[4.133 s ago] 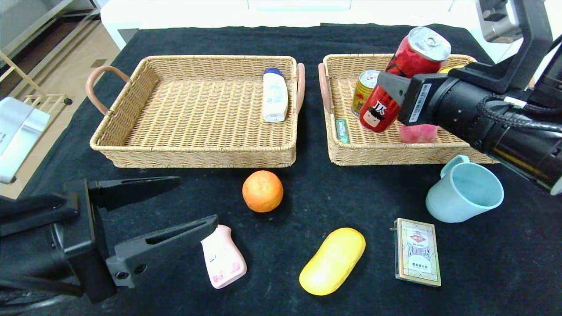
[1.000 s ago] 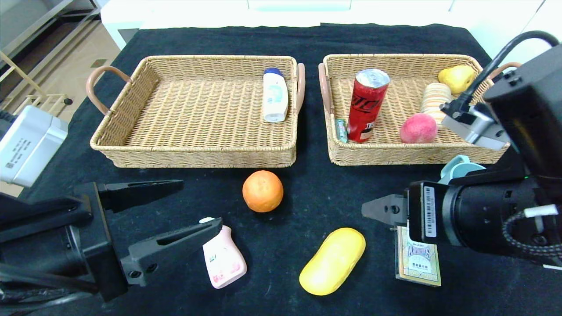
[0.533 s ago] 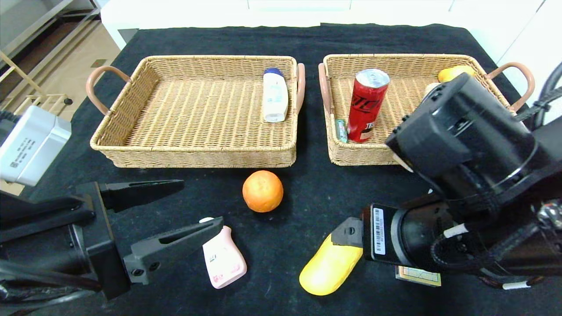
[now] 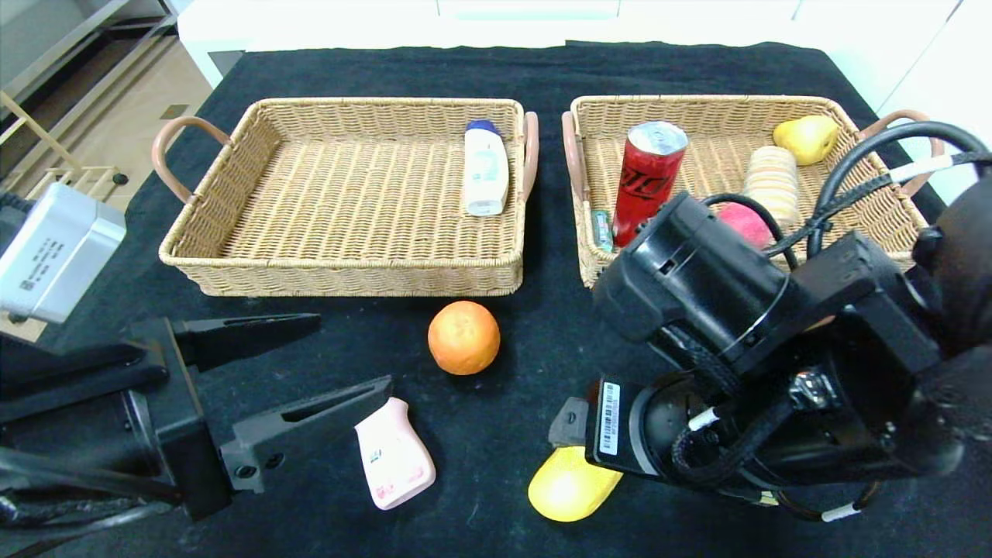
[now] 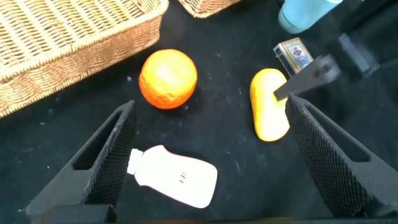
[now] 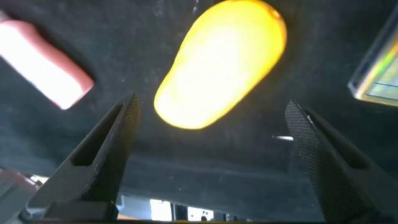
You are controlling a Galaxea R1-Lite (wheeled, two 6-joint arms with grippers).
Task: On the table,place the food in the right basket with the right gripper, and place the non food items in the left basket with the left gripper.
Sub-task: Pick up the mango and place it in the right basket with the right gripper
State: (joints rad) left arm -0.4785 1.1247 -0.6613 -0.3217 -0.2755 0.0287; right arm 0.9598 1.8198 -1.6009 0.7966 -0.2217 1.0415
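Note:
A yellow oval food item (image 4: 570,488) lies near the table's front edge. My right gripper (image 6: 211,109) hangs open just above it, one finger on either side of it and neither touching it. An orange (image 4: 463,338) sits in front of the left basket (image 4: 341,271). The pink bottle (image 4: 394,456) lies by my left gripper (image 4: 350,350), which stays open and empty at the front left. The right basket (image 4: 597,271) holds a red can (image 4: 647,182), a pear (image 4: 806,138), a striped roll (image 4: 771,182) and a pink fruit (image 4: 742,221). A white bottle (image 4: 485,167) lies in the left basket.
The right arm (image 4: 736,349) covers the table's front right. A card box (image 5: 293,55) and a light blue cup (image 5: 305,14) show beyond the yellow item in the left wrist view. A small green tube (image 4: 601,230) lies along the right basket's left wall.
The right arm set the red can upright in the right basket, then swung down and forward over the yellow item, now hiding the cup and card box. The left arm barely moved.

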